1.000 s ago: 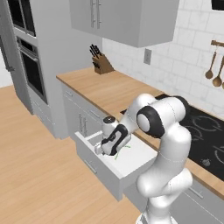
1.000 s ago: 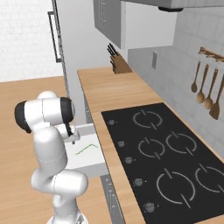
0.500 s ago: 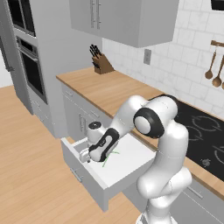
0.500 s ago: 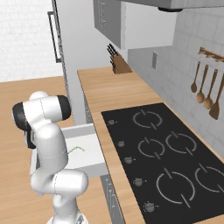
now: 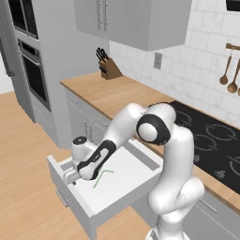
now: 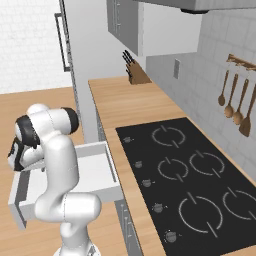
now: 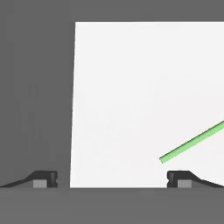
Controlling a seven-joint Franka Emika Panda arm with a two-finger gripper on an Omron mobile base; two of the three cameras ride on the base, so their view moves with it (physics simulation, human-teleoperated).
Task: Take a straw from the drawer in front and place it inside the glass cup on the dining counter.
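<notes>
Below the wood tabletop (image 5: pixel 108 93), the drawer (image 5: pixel 123 177) stands pulled out, a shallow grey box with a smooth white floor. On that floor lies the straw (image 5: pixel 102 177), a thin light-green stick with a bend. Over the drawer's front left corner hangs the tool (image 5: pixel 69 176), jaws wide and empty. From the hand view, one straight straw end (image 7: pixel 192 141) lies just above the right fingertip (image 7: pixel 180 176); the right base view adds the glossy black cooktop (image 6: pixel 192 180).
</notes>
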